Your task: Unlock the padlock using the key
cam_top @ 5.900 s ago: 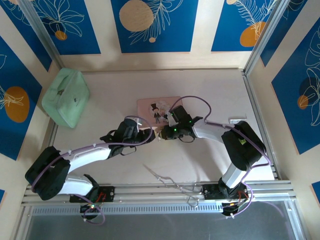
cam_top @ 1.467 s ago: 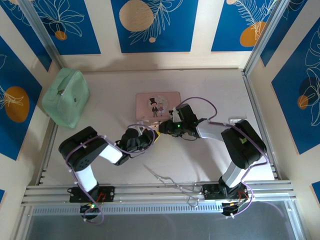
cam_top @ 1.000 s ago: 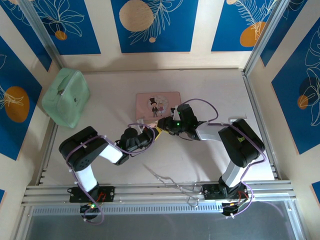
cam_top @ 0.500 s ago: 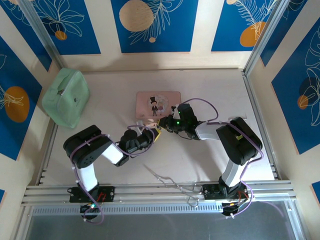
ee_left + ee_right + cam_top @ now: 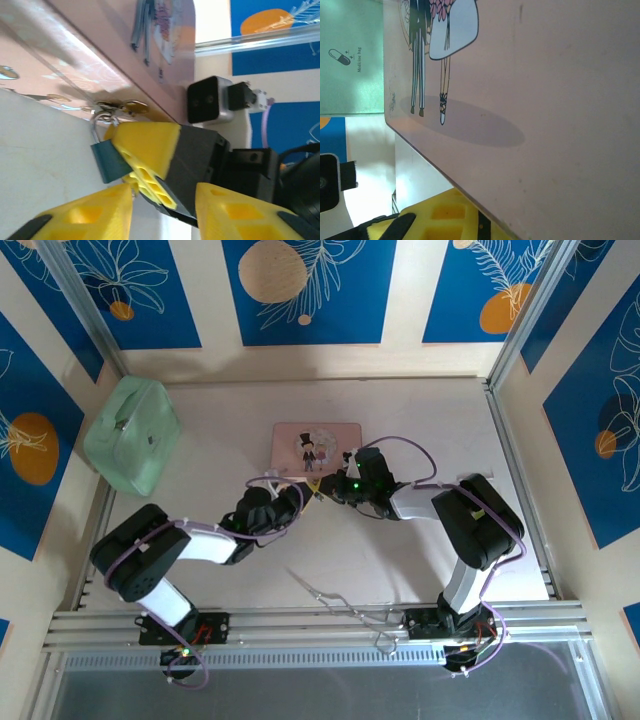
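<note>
L gripper (image 5: 162,194), jaws partly open, had advanced to padlock (image 5: 110,161) beside R gripper (image 5: 325,487) (grip state unclear); key (image 5: 133,106) lay uninserted.

This is a robotics lab test cell: a pale, smooth tabletop (image 5: 400,560) boxed in by upright boards carrying blue panels printed with white leaves and orange discs (image 5: 310,290). Silvery aluminium framing rails (image 5: 320,620) run along its near edge. A black-and-white left robot arm (image 5: 190,540) and a matching right robot arm (image 5: 470,525) are bolted to them.
</note>
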`<state>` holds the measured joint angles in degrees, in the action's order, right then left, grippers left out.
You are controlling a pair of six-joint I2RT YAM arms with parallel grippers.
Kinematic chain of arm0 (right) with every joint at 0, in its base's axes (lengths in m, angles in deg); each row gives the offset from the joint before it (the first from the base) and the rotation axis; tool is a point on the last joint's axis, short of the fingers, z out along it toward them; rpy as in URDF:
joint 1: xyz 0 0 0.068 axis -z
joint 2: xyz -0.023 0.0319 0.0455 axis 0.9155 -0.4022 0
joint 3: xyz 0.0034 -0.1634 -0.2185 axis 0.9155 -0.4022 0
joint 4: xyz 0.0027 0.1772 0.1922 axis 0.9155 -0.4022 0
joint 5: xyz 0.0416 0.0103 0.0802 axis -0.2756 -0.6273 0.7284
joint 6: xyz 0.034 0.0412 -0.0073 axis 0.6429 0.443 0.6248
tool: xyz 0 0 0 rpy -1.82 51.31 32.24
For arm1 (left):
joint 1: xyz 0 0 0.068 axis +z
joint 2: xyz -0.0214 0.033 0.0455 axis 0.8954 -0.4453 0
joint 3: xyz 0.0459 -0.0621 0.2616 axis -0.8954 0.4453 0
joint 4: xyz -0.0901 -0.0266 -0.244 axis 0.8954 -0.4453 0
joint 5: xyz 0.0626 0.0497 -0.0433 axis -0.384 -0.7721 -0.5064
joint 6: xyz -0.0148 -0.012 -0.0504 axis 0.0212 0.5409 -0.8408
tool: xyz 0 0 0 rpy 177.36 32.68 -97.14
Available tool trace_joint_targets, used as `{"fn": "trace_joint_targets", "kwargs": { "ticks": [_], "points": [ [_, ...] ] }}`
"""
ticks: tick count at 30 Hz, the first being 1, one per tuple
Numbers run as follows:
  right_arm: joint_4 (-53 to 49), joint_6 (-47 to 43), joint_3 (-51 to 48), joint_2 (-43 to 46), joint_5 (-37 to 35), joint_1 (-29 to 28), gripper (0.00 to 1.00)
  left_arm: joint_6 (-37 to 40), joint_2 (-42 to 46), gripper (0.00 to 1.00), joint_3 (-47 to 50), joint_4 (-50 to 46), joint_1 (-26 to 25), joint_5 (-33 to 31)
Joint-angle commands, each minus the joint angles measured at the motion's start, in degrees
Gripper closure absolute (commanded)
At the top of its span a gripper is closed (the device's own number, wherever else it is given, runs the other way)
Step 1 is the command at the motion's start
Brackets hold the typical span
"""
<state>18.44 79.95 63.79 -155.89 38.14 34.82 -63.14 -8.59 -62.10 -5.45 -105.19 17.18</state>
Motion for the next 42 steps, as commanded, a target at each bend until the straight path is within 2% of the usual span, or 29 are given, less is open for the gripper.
{"fn": "trace_joint_targets", "kwargs": {
  "ticks": [1,6,11,19,28,38,42],
  "points": [
    [-5.0,5.5,-2.0,-3.0,3.6,-0.2,0.92,0.1,-1.7,0.65,0.0,-3.9,0.4,-1.8],
    [-4.0,7.0,-2.6,-3.2,3.2,-0.4,0.92,-1.1,-4.0,0.65,-0.3,1.0,0.4,-1.1],
    [-2.4,9.8,-3.8,-3.4,1.9,-0.5,0.92,-2.0,-5.1,0.64,-1.5,1.4,0.2,-1.8],
    [-2.1,12.1,-4.2,-3.6,-0.1,-1.5,0.92,-6.5,-11.5,0.64,-2.5,9.8,0.1,-2.9],
    [-4.7,11.5,-3.6,-3.3,-0.5,-2.5,0.92,-5.1,-12.4,0.64,-5.9,8.3,0.2,-4.1],
    [-7.1,11.0,-3.2,-3.7,-0.4,-3.6,0.9,-6.2,-14.5,0.76,-5.0,10.7,0.7,-4.4],
    [-9.0,10.3,-2.8,-3.4,-0.7,-3.8,0.87,-5.4,-13.8,0.87,-4.9,8.3,1.3,-3.2]
  ]
}}
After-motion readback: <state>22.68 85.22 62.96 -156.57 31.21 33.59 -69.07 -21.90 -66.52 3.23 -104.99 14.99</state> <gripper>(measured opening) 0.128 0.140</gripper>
